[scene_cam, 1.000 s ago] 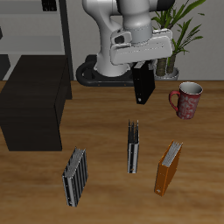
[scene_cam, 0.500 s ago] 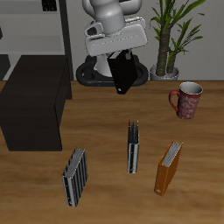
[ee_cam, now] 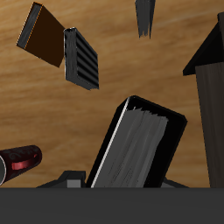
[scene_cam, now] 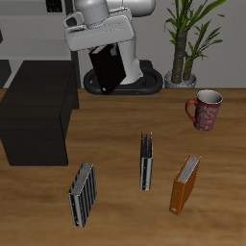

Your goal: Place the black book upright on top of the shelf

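Swinging toward the shelf since a second ago, the gripper holds the black book clamped, tilted, not yet above the top.

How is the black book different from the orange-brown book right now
The black book is plain black and held in the air, tilted, by the claw near the shelf. The orange-brown book stands upright on the table near its front edge, untouched. Both are hardcovers of similar size.
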